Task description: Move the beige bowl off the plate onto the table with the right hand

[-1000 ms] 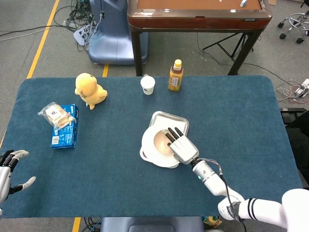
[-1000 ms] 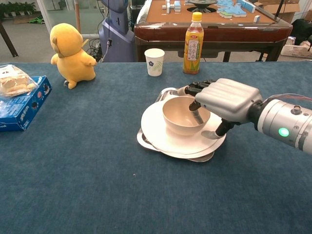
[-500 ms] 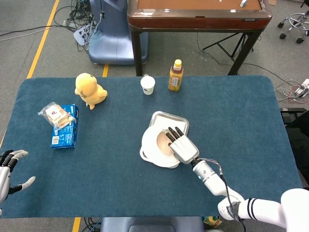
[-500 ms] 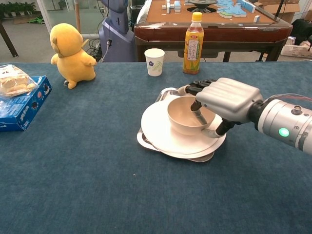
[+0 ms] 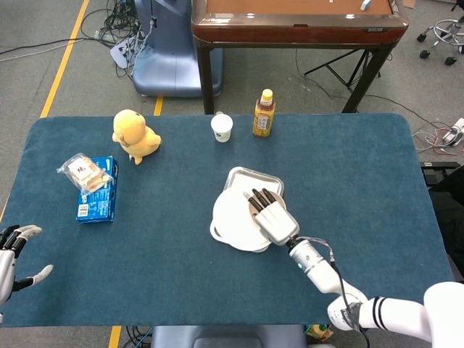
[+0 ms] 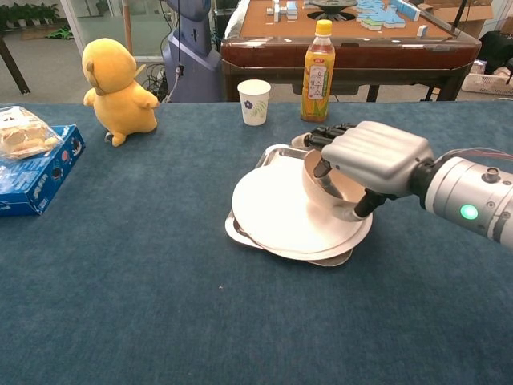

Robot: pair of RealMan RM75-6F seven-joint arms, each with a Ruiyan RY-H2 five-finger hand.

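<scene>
The right hand (image 6: 370, 158) covers most of the beige bowl (image 6: 330, 196); only the bowl's left wall and a sliver of rim show, and from the head view almost none of it. The white plate (image 6: 276, 210) hides most of the metal tray (image 6: 276, 151) beneath it. At the near left, the left hand (image 5: 13, 254) is cut by the picture's edge. The chest view crops the blue box (image 6: 32, 172) at the left edge
</scene>
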